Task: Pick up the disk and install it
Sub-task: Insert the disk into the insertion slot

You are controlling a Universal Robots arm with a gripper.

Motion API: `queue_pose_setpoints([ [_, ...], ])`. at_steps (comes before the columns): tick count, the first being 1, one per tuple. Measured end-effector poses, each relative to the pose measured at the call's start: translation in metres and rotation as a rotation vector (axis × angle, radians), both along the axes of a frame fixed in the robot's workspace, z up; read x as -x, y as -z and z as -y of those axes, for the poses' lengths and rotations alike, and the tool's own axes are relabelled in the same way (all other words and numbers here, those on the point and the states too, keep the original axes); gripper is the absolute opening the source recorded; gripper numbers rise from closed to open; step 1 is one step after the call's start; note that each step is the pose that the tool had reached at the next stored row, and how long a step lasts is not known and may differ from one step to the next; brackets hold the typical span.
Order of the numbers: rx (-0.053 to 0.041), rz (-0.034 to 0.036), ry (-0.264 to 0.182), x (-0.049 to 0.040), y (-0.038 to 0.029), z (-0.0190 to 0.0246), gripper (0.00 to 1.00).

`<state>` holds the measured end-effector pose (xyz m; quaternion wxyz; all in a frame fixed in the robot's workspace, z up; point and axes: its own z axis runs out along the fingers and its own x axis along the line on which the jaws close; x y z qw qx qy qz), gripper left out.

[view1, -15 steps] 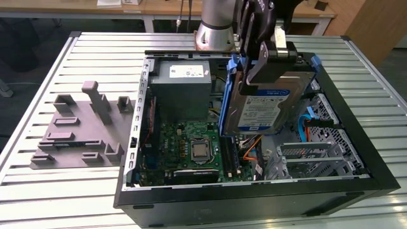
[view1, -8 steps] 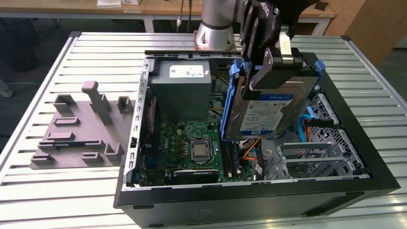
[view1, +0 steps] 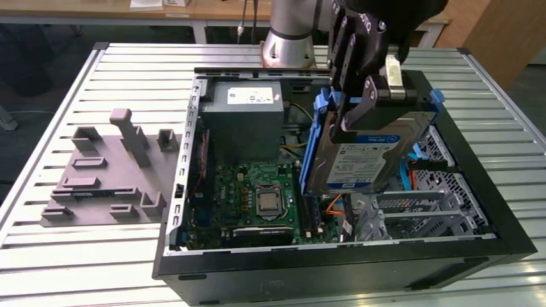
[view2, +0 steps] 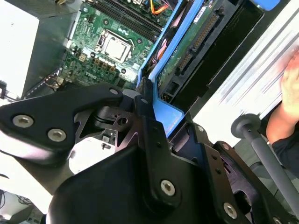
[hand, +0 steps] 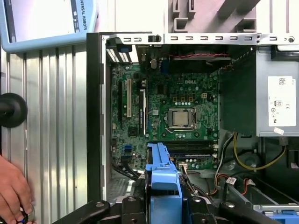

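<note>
The disk (view1: 365, 157), silver with a blue-and-white label and blue rails, hangs tilted on edge above the open computer case (view1: 341, 268). My gripper (view1: 373, 105) is shut on its upper end, with one black finger across the labelled face. Below the disk lie the silver drive cage (view1: 439, 201) and the motherboard (view1: 260, 198). In the second wrist view the disk's green underside (view2: 187, 46) and blue rail (view2: 164, 114) run out from between the fingers (view2: 145, 116). The first wrist view shows the blue rail (hand: 161, 175) over the motherboard (hand: 182, 116).
A grey power supply box (view1: 243, 121) fills the case's far corner. A grey plastic fixture (view1: 111, 176) lies on the slatted table (view1: 85, 256) at the exterior view's left. A person's hand (hand: 14, 193) rests beside the case, well away from a blue-rimmed screen (hand: 46, 23).
</note>
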<state>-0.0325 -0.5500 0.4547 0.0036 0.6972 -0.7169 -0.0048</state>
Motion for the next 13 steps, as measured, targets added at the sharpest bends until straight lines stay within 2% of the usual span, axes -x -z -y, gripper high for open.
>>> queue_pose_setpoints([
  [4,0.0000,0.0000,0.000,-0.0038,0.0005,0.0046,0.36],
  [13,0.0002,-0.0001,0.000,-0.0219,0.0024,0.0073,0.36],
])
